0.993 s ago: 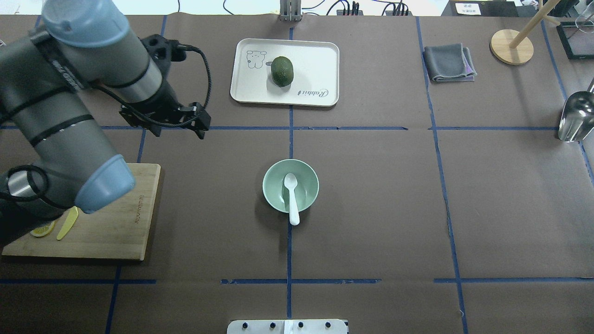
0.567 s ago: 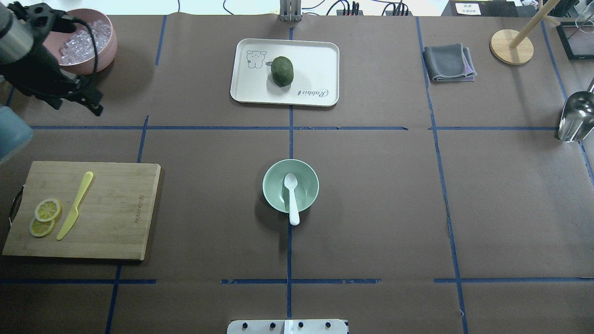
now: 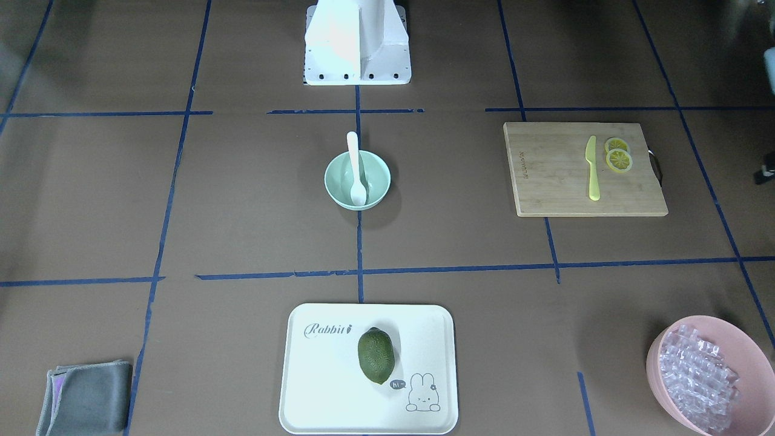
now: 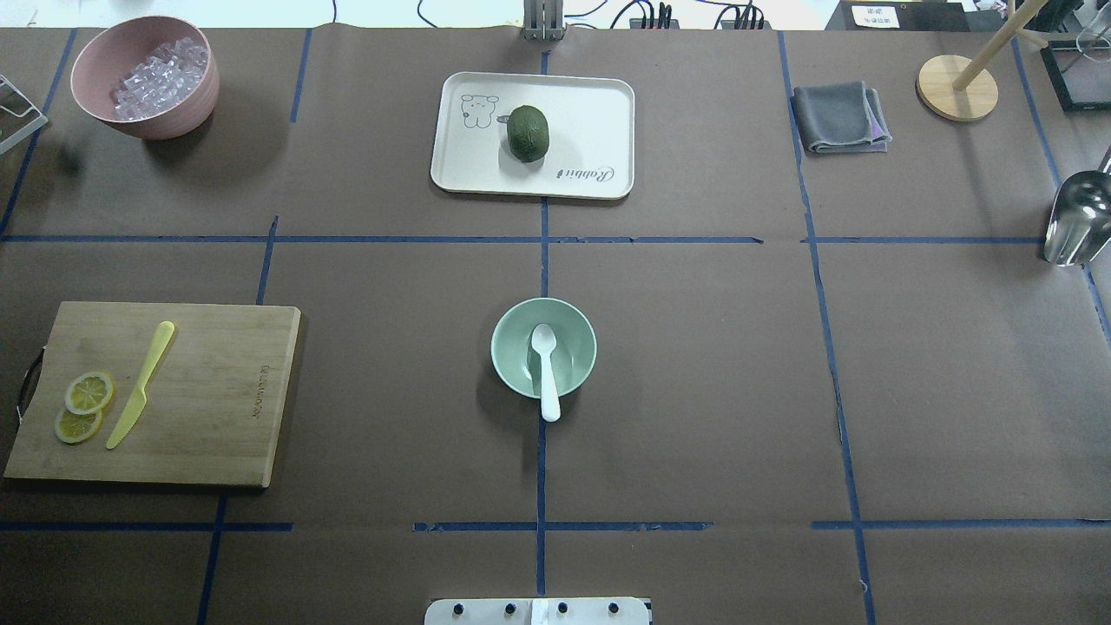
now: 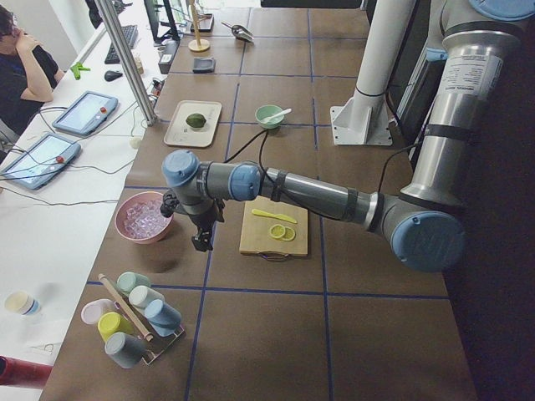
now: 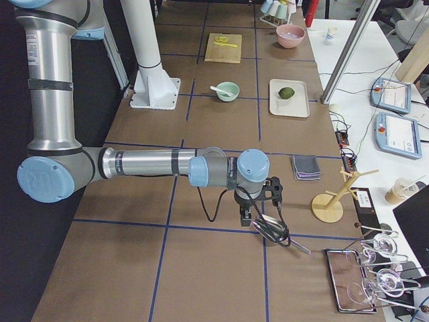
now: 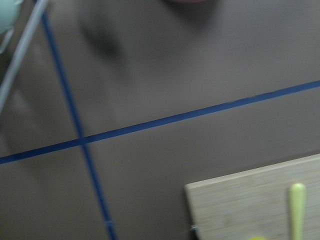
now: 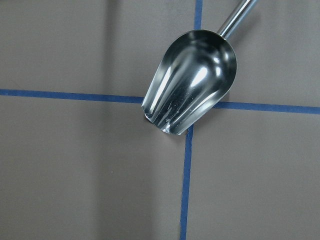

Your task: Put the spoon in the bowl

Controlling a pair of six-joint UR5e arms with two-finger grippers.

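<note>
Table read on the overhead view, 12 o'clock being the side far from the robot. At 10 o'clock: pink bowl of clear ice-like pieces. At 9 o'clock: cutting board bearing a yellow knife and two lemon slices. None of these belong to the task. The left gripper appears only in the left side view, hanging well above bare table between pink bowl and board. It is open and carries nothing. At 12 o'clock: white tray with a dark green fruit. At centre: the bowl, upright, with the spoon in it. The scoop lies on the bowl's floor. The handle leans on the rim at 6 o'clock and overhangs toward the robot, because the spoon is roughly as long as the bowl is wide and cannot lie flat inside. Judgement: placement looks complete. A knock on the overhanging handle could lever the spoon out. At 2 o'clock: folded grey cloth. At 3 o'clock: metal scoop, directly under the right wrist camera. The right gripper shows only in the right side view, well above that scoop. It is open and holds nothing.
</note>
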